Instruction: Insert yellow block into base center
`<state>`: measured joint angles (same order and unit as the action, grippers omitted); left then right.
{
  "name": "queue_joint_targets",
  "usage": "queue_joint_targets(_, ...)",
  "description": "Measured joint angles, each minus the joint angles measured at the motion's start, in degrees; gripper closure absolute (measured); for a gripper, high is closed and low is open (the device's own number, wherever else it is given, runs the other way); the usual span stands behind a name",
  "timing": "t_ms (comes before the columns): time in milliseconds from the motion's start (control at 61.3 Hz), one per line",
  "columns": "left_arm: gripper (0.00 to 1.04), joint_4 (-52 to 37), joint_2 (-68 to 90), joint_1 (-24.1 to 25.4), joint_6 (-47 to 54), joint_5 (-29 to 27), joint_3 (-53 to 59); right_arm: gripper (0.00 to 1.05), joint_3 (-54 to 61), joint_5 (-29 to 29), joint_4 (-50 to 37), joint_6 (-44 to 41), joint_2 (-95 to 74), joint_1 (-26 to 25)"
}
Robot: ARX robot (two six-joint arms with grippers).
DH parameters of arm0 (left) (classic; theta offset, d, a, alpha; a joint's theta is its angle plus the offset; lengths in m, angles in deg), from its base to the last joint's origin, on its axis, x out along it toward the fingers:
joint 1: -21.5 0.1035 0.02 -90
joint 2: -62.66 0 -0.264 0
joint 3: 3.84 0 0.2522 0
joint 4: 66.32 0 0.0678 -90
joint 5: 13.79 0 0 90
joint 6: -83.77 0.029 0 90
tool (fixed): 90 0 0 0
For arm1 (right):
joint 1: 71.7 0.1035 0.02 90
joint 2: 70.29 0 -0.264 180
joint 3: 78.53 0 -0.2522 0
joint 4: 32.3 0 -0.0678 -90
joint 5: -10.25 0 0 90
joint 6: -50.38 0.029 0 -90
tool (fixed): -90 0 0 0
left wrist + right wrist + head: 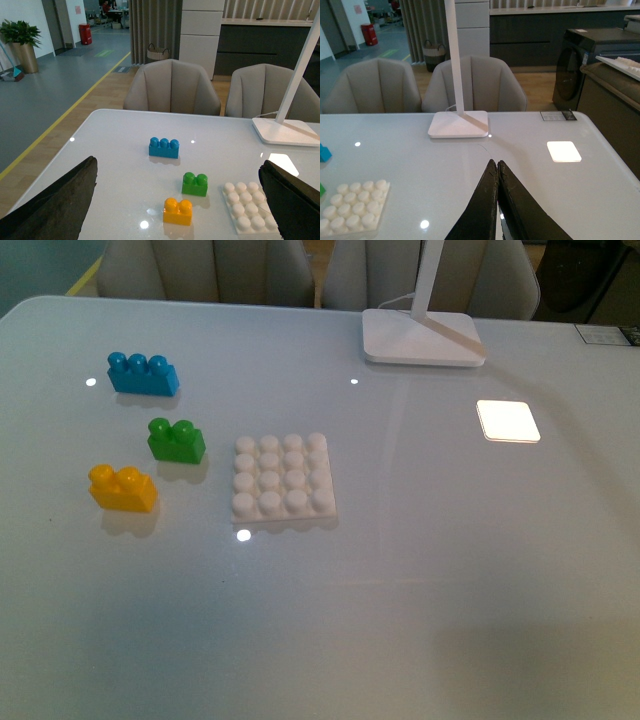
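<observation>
1. Left gripper (177, 167): fingers spread wide, empty, over the table's near-left side, bricks ahead of it.
2. Yellow block (123, 487): upright, near the table's left edge, well apart from the base. Risk: an off-centre pinch likely tilts it.
3. Green brick (176, 440): just beside the yellow block, toward the far edge. Risk: a spread finger may knock it on descent.
4. Base (282, 478): flat, mid-table, apparently unsecured. Risk: pressing may slide it, and misaligned studs would block seating.
5. Right gripper (496, 165): fingers pressed together, empty, over the table's right side.
</observation>
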<state>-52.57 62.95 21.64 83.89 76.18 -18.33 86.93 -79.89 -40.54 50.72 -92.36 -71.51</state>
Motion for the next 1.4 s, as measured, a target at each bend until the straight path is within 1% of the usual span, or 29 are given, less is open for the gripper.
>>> queue_joint_targets(391,0.07,0.0,0.0,0.0,0.0,0.0,0.0,1.03,0.0,0.0,8.7,0.0,8.9,0.0)
queue_joint_targets(603,0.07,0.0,0.0,0.0,0.0,0.0,0.0,1.03,0.0,0.0,11.8,0.0,11.9,0.0)
queue_joint_targets(636,0.07,0.0,0.0,0.0,0.0,0.0,0.0,1.03,0.0,0.0,13.9,0.0,13.7,0.0)
queue_joint_targets(685,0.07,0.0,0.0,0.0,0.0,0.0,0.0,1.03,0.0,0.1,20.2,0.0,18.3,0.0)
queue_joint_targets(717,0.07,0.0,0.0,0.0,0.0,0.0,0.0,1.03,0.0,0.1,21.3,0.0,20.1,0.0)
queue_joint_targets(1043,0.07,0.0,0.0,0.0,0.0,0.0,0.0,1.03,0.0,0.1,21.9,0.0,21.7,0.0)
queue_joint_targets(1092,0.07,0.0,0.0,0.0,0.0,0.0,0.0,0.95,0.0,0.1,21.9,-0.1,21.7,0.0)
queue_joint_targets(1141,0.07,0.0,0.0,0.0,0.0,0.0,0.0,0.84,0.0,0.1,21.9,-0.1,21.7,0.0)
queue_joint_targets(1158,0.07,0.0,0.0,0.0,0.0,0.0,0.0,0.82,0.0,0.1,21.9,-0.1,21.7,0.0)
queue_joint_targets(1190,0.07,0.0,0.0,0.0,0.0,0.0,0.0,0.74,0.0,0.1,21.9,-0.1,21.7,0.0)
queue_joint_targets(1207,0.07,0.0,0.0,0.0,0.0,0.0,0.0,0.73,0.0,0.1,21.9,-0.1,21.7,0.0)
queue_joint_targets(1239,0.07,0.0,0.0,0.0,0.0,0.0,0.0,0.66,0.0,0.1,21.9,-0.1,21.7,0.0)
queue_joint_targets(1321,0.07,0.0,0.0,0.0,0.0,0.0,0.0,0.52,0.0,0.1,21.9,-0.1,21.7,0.0)
queue_joint_targets(1337,0.07,0.0,0.0,0.0,0.0,0.0,0.0,0.48,0.0,0.1,21.9,-0.1,21.7,0.0)
queue_joint_targets(1353,0.07,0.0,0.0,0.0,0.0,0.0,0.0,0.46,0.0,0.1,21.9,-0.1,21.7,0.0)
queue_joint_targets(1386,0.07,0.0,0.0,0.0,0.0,0.0,0.0,0.39,0.0,0.1,21.9,-0.1,21.7,0.0)
queue_joint_targets(1402,0.07,0.0,0.0,0.0,0.0,0.0,0.0,0.38,0.0,0.1,21.9,-0.1,21.7,0.0)
